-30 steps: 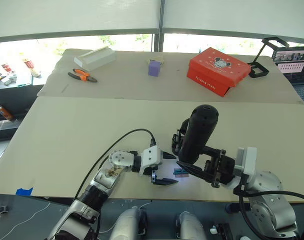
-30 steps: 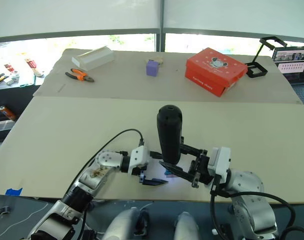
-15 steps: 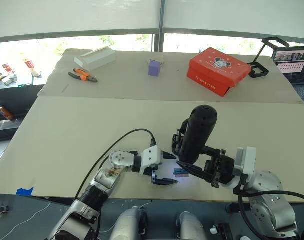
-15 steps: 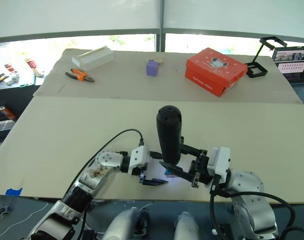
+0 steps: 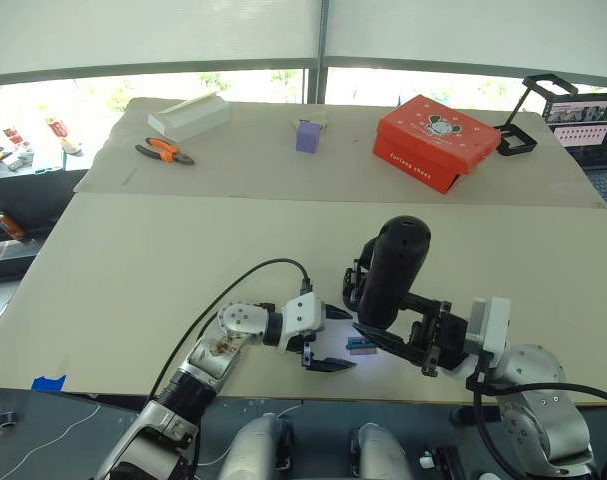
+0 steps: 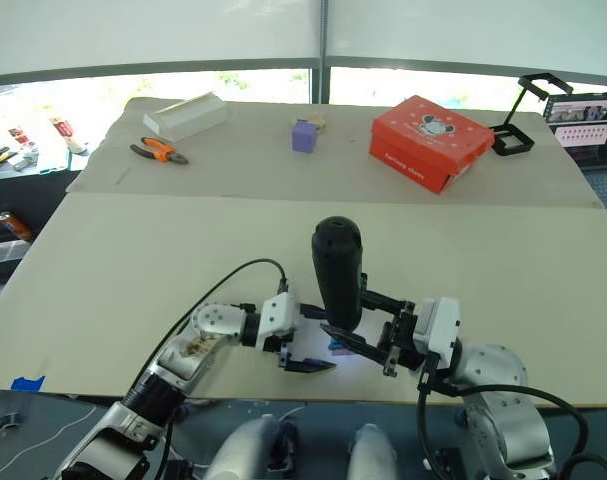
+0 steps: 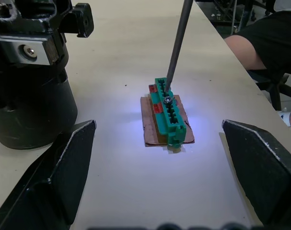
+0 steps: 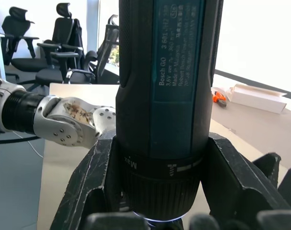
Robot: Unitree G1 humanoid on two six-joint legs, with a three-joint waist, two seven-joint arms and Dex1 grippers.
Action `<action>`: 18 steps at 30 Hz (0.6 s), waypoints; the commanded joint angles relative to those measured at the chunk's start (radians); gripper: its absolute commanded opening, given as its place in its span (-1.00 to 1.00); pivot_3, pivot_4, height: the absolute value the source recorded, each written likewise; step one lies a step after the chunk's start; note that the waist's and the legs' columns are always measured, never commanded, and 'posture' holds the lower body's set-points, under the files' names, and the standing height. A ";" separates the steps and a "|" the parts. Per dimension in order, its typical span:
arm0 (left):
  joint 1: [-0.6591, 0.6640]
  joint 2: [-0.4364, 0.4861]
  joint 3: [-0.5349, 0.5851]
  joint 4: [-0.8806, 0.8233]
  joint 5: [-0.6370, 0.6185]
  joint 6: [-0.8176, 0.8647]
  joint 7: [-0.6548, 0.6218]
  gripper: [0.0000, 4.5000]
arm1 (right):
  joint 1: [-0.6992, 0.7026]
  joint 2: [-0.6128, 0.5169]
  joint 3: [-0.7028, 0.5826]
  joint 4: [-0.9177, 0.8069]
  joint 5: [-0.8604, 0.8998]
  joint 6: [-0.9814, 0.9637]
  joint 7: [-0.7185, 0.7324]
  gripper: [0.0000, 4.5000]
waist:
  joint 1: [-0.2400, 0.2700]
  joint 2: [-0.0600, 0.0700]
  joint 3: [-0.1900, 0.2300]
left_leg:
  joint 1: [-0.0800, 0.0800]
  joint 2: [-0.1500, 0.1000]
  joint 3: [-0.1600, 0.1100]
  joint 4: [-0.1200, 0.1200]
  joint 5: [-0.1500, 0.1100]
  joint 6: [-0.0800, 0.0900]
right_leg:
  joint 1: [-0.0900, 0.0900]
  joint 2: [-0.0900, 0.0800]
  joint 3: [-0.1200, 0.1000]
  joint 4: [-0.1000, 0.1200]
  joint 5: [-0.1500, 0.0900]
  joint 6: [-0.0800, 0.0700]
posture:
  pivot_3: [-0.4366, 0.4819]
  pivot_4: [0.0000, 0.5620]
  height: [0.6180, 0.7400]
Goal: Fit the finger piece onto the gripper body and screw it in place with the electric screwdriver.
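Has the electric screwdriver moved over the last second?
Barely: the electric screwdriver, held upright by the right gripper, moved down slightly.

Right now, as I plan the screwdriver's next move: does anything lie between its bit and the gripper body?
Nothing visible does. In the left wrist view, bare table separates the electric screwdriver bit from the gripper body. The bit's tip sits on the small green block.

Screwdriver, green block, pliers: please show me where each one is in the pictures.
Screwdriver point(image 6: 337, 270), right eye view, middle of its black body.
Green block point(image 7: 168, 112), left wrist view, on its green top strip, below the bit's tip.
Pliers point(image 5: 164, 151), left eye view, on the orange handles.
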 commanded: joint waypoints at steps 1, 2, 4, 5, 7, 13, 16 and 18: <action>0.022 -0.005 -0.035 -0.003 0.012 0.012 -0.003 0.98 | -0.013 0.003 -0.013 -0.024 0.022 -0.040 -0.006 -0.14 | 0.000 0.000 0.000 | 0.000 0.000 0.000 0.000 0.000 0.000 | 0.000 0.000 0.000 0.000 0.000 0.000 | -0.05 -0.47 1.00; 0.022 -0.005 -0.035 -0.002 0.012 0.011 -0.003 0.98 | -0.014 0.003 -0.012 -0.023 0.021 -0.040 -0.006 -0.14 | 0.000 0.000 0.000 | 0.000 0.000 0.000 0.000 0.000 0.000 | 0.000 0.000 0.000 0.000 0.000 0.000 | -0.05 -0.47 1.00; 0.021 -0.006 -0.035 0.000 0.013 0.011 -0.003 0.98 | -0.016 0.004 -0.011 -0.020 0.021 -0.040 -0.005 -0.14 | 0.000 0.000 0.000 | 0.000 0.000 0.000 0.000 0.000 0.000 | 0.000 0.000 0.000 0.000 0.000 0.000 | -0.05 -0.47 1.00; 0.021 -0.006 -0.035 0.001 0.013 0.010 -0.003 0.98 | -0.017 0.005 -0.009 -0.020 0.021 -0.040 -0.006 -0.14 | 0.000 0.000 0.000 | 0.000 0.000 0.000 0.000 0.000 0.000 | 0.000 0.000 0.000 0.000 0.000 0.000 | -0.05 -0.47 1.00; 0.021 -0.006 -0.035 0.003 0.014 0.009 -0.003 0.98 | -0.019 0.007 -0.006 -0.020 0.021 -0.040 -0.006 -0.14 | 0.000 0.000 0.000 | 0.000 0.000 0.000 0.000 0.000 0.000 | 0.000 0.000 0.000 0.000 0.000 0.000 | -0.05 -0.47 1.00; 0.019 -0.007 -0.034 0.010 0.015 0.006 -0.002 0.98 | -0.017 0.000 -0.010 -0.022 0.017 -0.040 -0.003 -0.14 | 0.000 0.000 0.000 | 0.000 0.000 0.000 0.000 0.000 0.000 | 0.000 0.000 0.000 0.000 0.000 0.000 | -0.05 -0.47 1.00; 0.018 -0.008 -0.034 0.014 0.015 0.005 -0.002 0.98 | -0.014 -0.008 -0.020 -0.026 0.019 -0.038 -0.002 -0.14 | 0.000 0.000 0.000 | 0.000 0.000 0.000 0.000 0.000 0.000 | 0.000 0.000 0.000 0.000 0.000 0.000 | -0.05 -0.47 1.00; 0.018 -0.009 -0.034 0.015 0.015 0.004 -0.003 0.98 | -0.012 -0.013 -0.026 -0.031 0.024 -0.035 -0.002 -0.14 | 0.000 0.000 0.000 | 0.000 0.000 0.000 0.000 0.000 0.000 | 0.000 0.000 0.000 0.000 0.000 0.000 | -0.05 -0.47 1.00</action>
